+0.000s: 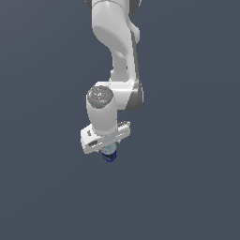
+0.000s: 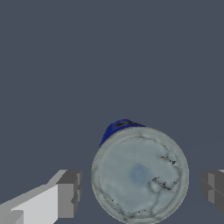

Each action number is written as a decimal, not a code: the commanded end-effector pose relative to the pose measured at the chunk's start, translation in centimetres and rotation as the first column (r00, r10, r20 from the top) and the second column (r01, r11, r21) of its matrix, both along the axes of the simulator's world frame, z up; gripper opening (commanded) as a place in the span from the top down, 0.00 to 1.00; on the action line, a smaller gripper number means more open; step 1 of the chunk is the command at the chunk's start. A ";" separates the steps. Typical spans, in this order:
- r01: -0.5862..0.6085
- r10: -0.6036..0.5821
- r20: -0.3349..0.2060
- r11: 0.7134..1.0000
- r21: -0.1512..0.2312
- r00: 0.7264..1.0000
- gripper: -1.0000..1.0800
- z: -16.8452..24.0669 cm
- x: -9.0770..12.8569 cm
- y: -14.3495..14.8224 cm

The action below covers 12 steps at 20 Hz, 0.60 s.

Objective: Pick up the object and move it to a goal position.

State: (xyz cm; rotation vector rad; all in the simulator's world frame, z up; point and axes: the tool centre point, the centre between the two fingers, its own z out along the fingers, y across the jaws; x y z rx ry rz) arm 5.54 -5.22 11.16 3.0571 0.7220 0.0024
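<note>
Hand [image 2: 141, 188] spread wide around the can [image 2: 140, 175], gaps on both sides, pads [image 2: 70, 193] not touching. Can upright, grey top, blue body, poking out under the hand [image 1: 108, 152].

White arm vertical, tool [image 2: 140, 190] pointing down, fingers [image 2: 70, 192] spread apart.

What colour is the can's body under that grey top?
Dark blue. The can shows it best in the wrist view, just past its grey-silver top.

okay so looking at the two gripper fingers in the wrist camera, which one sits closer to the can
The finger with the white arm behind it sits closer to the can, a narrow gap apart. The opposite finger, at the picture's edge, stands a little farther off.
</note>
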 end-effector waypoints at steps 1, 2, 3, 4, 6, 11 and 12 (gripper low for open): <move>-0.001 0.001 -0.002 1.000 0.000 1.000 0.04 -1.4 -0.1 0.0; -0.002 0.002 -0.002 1.000 0.000 1.000 0.04 -2.0 -0.1 0.0; -0.002 0.002 -0.002 1.000 0.000 1.000 0.04 -2.5 -0.1 0.0; -0.002 0.002 -0.002 1.000 0.000 1.000 0.04 -2.9 -0.1 0.0; -0.003 0.003 -0.002 1.000 0.000 1.000 0.04 -3.5 -0.1 0.0; -0.003 0.003 -0.002 1.000 0.000 1.000 0.04 -3.7 0.0 0.0; -0.003 0.003 -0.002 1.000 0.000 1.000 1.00 -3.7 0.0 0.0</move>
